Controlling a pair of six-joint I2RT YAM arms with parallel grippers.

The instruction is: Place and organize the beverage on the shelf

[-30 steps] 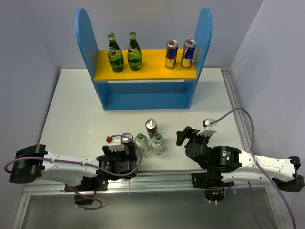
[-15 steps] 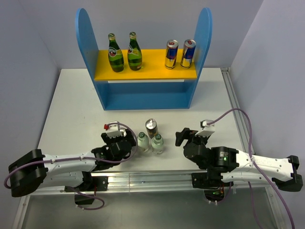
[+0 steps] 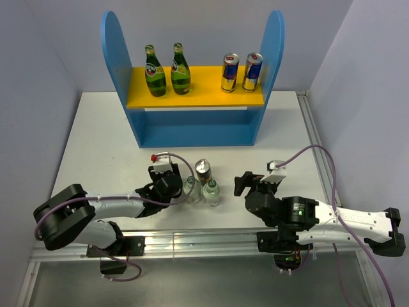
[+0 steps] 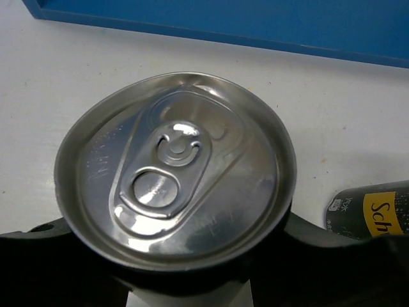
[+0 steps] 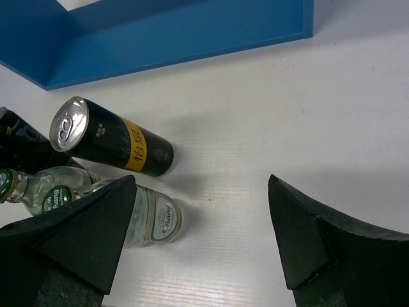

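Two green glass bottles (image 3: 154, 71) stood on the shelf (image 3: 115, 51), left on its yellow upper board (image 3: 204, 86), and two blue-and-silver cans right; the lower level seemed empty, though poorly seen. The left gripper (image 3: 169, 185) clamped one dark can (image 4: 174, 169). The other can (image 3: 203, 170) and both clear bottles (image 3: 211, 190) stood just right of it. The right gripper (image 5: 201, 198) gaped, holding nothing. White table (image 3: 96, 141), pale walls (image 3: 38, 45).

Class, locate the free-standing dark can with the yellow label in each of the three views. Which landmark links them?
Top external: the dark can stands at centre, in front of the shelf.
Left wrist: at the lower right edge, partly cut off, right of the gripped can; shelf along the top.
Right wrist: upper left, above the clear bottles; shelf across the top.
Shared landmark: the shelf's blue base.
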